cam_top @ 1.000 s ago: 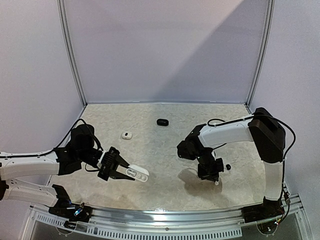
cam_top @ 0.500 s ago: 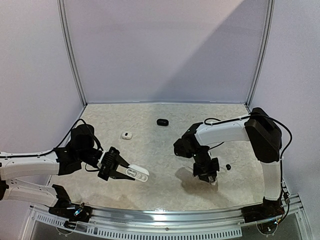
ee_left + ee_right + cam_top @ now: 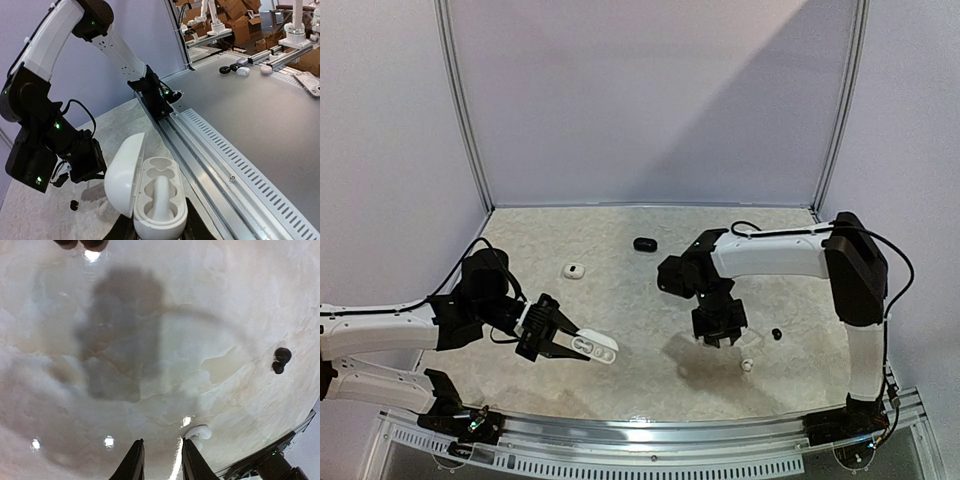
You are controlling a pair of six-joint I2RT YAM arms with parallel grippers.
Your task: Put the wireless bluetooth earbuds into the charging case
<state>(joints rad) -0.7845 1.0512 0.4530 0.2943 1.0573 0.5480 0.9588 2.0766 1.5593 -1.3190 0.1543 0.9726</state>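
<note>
The pale marbled table (image 3: 640, 300) carries four small things: a black case (image 3: 644, 244) toward the back, a small white piece (image 3: 574, 270), perhaps another case, to its left, a black earbud (image 3: 776, 334) at right, and a white earbud (image 3: 747, 365) near it, toward the front edge

The left gripper (image 3: 566, 344) holds an open white charging case (image 3: 595, 349). To the case's right hangs the right gripper (image 3: 720, 338), a white earbud (image 3: 747, 365) farther right, a black earbud (image 3: 776, 334) farthest.
</note>
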